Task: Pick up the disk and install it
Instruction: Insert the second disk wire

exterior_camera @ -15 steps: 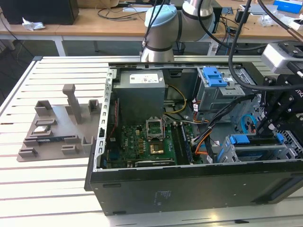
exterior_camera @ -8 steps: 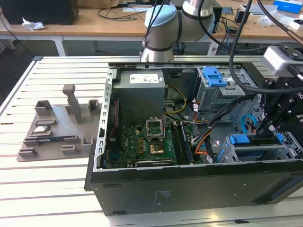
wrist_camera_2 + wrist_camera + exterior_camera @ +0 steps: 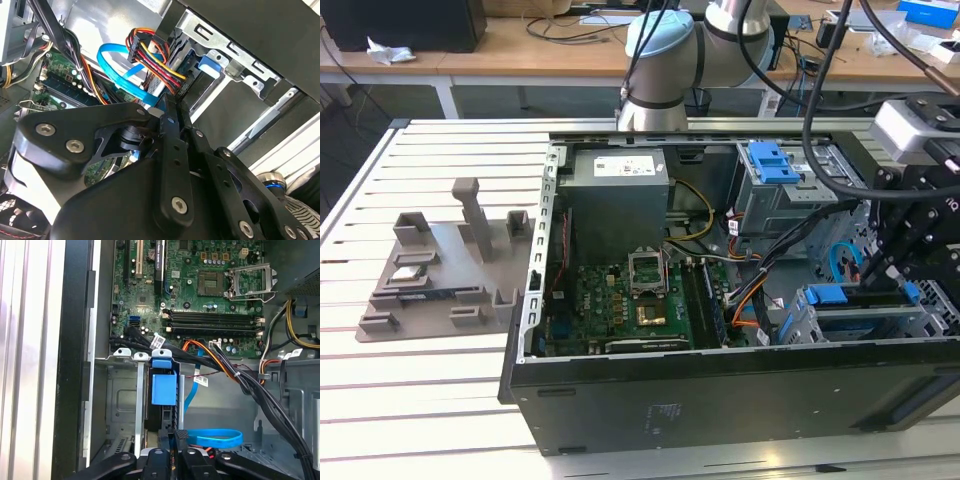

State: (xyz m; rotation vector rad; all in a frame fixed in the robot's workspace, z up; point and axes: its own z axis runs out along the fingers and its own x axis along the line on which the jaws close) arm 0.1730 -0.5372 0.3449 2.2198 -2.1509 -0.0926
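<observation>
One black multi-link gripper [image 3: 892,262] hangs inside the open black metal computer case [image 3: 720,395], at the end toward the exterior view's right, over the lower drive cage. Whether it is spread, pressed together or pinching something cannot be told from these views; in the first wrist view its tip [image 3: 174,436] sits just beside the near end of the disk.

The disk [image 3: 163,389], a flat drive in a bright blue plastic carrier, stands on edge in a slot of the grey metal drive cage [image 3: 120,400], its blue front plate facing the green motherboard [image 3: 200,290]. In the exterior view the disk's blue carrier [image 3: 833,296] shows at the lower bay, just below the gripper. Whether it is fully seated cannot be told.

A light blue flat data cable [image 3: 216,438] loops on the case floor close to the gripper's tip; in the second wrist view the same cable [image 3: 119,70] curves beside a bundle of red, yellow, orange and black wires [image 3: 156,56], with the gripper's tip [image 3: 170,107] just beneath them.

Elsewhere in the case, a grey metal power supply box with a white sticker [image 3: 617,200] sits above the motherboard [image 3: 630,300], and a second blue plastic latch [image 3: 770,160] tops the upper drive cage. The case rests on a white slatted table [image 3: 420,400], next to a grey moulded fixture tray [image 3: 440,270] on the exterior view's left.
</observation>
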